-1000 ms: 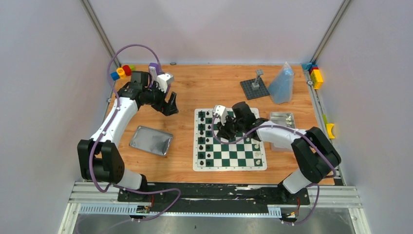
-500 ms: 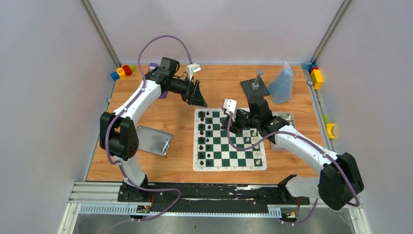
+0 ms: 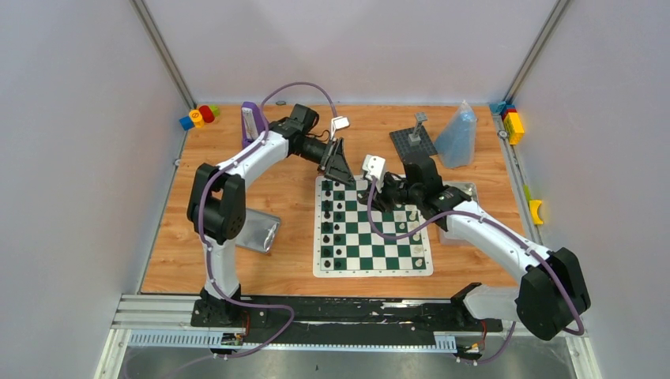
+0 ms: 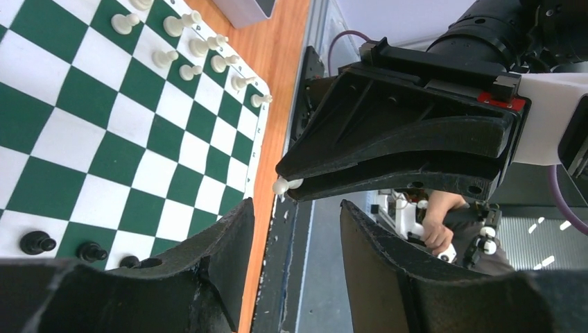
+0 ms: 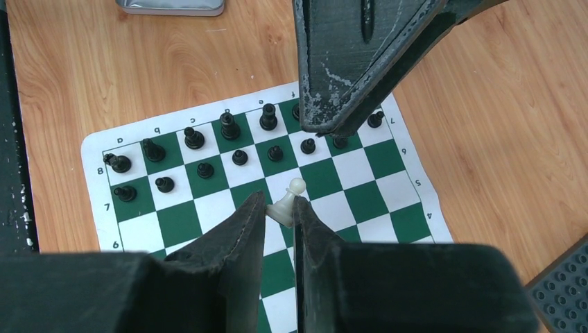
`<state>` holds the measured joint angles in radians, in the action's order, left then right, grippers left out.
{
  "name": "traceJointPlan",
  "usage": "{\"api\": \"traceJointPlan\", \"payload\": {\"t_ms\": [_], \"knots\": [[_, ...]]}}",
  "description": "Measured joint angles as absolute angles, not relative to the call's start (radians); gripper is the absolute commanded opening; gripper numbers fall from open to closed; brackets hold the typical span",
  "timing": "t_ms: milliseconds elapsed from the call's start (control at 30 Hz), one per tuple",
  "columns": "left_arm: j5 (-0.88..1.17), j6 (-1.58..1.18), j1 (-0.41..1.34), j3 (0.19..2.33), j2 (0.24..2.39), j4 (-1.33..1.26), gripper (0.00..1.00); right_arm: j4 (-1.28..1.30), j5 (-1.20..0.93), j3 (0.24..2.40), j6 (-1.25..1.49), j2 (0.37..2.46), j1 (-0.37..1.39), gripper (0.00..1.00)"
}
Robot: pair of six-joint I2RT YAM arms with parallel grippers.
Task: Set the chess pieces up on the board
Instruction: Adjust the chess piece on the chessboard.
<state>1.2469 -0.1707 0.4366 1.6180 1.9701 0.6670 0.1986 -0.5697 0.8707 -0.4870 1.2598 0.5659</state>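
Left gripper is nearing right gripper (clamping white pawn).

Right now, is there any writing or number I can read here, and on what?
"a b c d e f": white border of the chessboard, right wrist view.
"8 7 6": border at that view's left.
"7 6 5 4": border at its right.
Nothing else is legible.

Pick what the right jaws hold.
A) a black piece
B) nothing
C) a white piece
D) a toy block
C: the right wrist view shows a white piece pinched between the right jaws, above the board.
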Motion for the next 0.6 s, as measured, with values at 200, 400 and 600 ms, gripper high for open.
{"api": "traceJointPlan", "payload": {"t_ms": [200,400,600], "knots": [[1.277,-0.185,0.446,1.618,1.990,0.659,0.56,0.199,-0.566,0.871,-0.473,1.256,0.566,0.01],[1.285,-0.196,0.463,1.618,2.004,0.649,0.55,0.199,-0.567,0.873,-0.464,1.256,0.566,0.00],[1.301,-0.206,0.484,1.618,2.018,0.642,0.51,0.198,-0.566,0.875,-0.458,1.256,0.566,0.01]]}}
